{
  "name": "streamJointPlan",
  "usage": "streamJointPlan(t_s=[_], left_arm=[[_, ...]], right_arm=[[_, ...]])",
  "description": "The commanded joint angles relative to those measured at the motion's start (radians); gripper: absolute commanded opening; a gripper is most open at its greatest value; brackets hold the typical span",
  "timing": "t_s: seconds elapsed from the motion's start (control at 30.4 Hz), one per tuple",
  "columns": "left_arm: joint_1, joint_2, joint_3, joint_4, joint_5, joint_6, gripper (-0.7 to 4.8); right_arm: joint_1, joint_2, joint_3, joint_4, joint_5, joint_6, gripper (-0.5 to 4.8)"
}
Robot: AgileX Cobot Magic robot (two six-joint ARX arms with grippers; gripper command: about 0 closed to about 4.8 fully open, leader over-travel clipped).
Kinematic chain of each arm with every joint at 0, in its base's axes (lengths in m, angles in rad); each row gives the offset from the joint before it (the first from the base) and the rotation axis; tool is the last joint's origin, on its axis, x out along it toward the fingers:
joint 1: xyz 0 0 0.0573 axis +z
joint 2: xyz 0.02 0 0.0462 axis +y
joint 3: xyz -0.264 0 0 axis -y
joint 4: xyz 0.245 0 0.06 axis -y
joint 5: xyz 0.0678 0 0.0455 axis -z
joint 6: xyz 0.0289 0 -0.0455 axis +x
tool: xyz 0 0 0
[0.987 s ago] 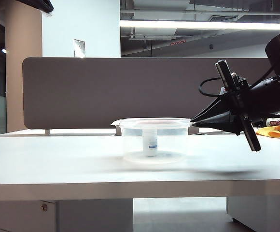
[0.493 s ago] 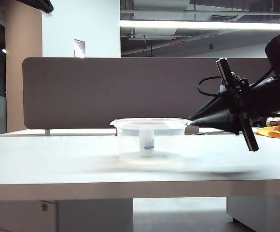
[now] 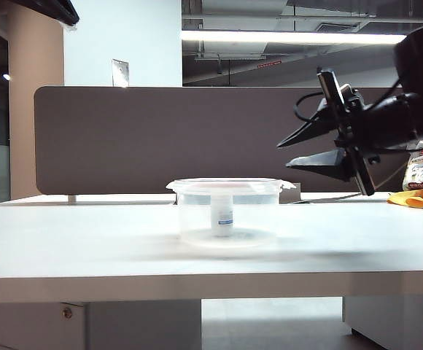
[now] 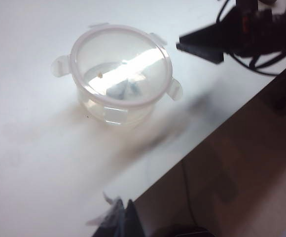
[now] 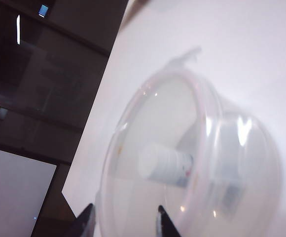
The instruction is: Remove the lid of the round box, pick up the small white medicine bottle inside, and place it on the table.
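Currently: lid [image 3: 230, 183] sat on the round box [image 3: 230, 215], a small clear scrap in the left gripper, nothing in the right.
Right gripper [image 3: 284, 154] hung above the table [image 3: 87, 248], just right of the box rim, my fingers apart and empty. Left gripper [image 4: 117, 224] hung above the table's edge, well apart from the box, fingers closed on the scrap. Small white medicine bottle [image 3: 224, 216] stood upright inside the box.

Office/lab space, white desk [image 3: 87, 248], grey divider panel [image 3: 153, 138], exposed ceiling w/ strip light [image 3: 292, 36]
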Motion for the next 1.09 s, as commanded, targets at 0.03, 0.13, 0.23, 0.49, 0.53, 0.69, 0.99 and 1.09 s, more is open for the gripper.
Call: streamJointPlan(t_s=[0.03,0.13,0.23,0.49,0.53,0.69,0.99,1.09], left_arm=[[0.0,-0.001,0.007,0.009,0.007,0.004,-0.06],[0.0,0.002,0.009,0.013,0.007,0.005,-0.06],[0.0,0.021,0.035,-0.002,0.015,0.01,-0.06],[-0.001,0.113,0.163,-0.084,0.033,0.047,-0.06],[-0.001,0.119,0.17,-0.087,0.033,0.049,-0.06],[-0.001,0.138,0.201,-0.082,0.032,0.07,-0.06],[-0.001,0.154,0.313,-0.124,0.037,0.071,-0.06],[-0.001,0.154,0.316,-0.138,0.037,0.071,-0.06]], right_arm=[[-0.002,0.025,0.051,-0.072,0.006,-0.003,1.6],[-0.012,0.035,0.072,-0.114,0.022,-0.002,1.74],[-0.036,0.035,0.072,-0.127,0.026,-0.003,1.86],[-0.104,0.036,0.072,-0.135,0.029,-0.003,2.28],[-0.104,0.039,0.072,-0.135,0.029,-0.003,2.42],[-0.101,0.061,0.072,-0.132,0.026,-0.002,2.81],[-0.097,0.109,0.072,-0.034,-0.01,0.102,2.85],[-0.096,0.113,0.072,0.013,-0.009,0.14,2.84]])
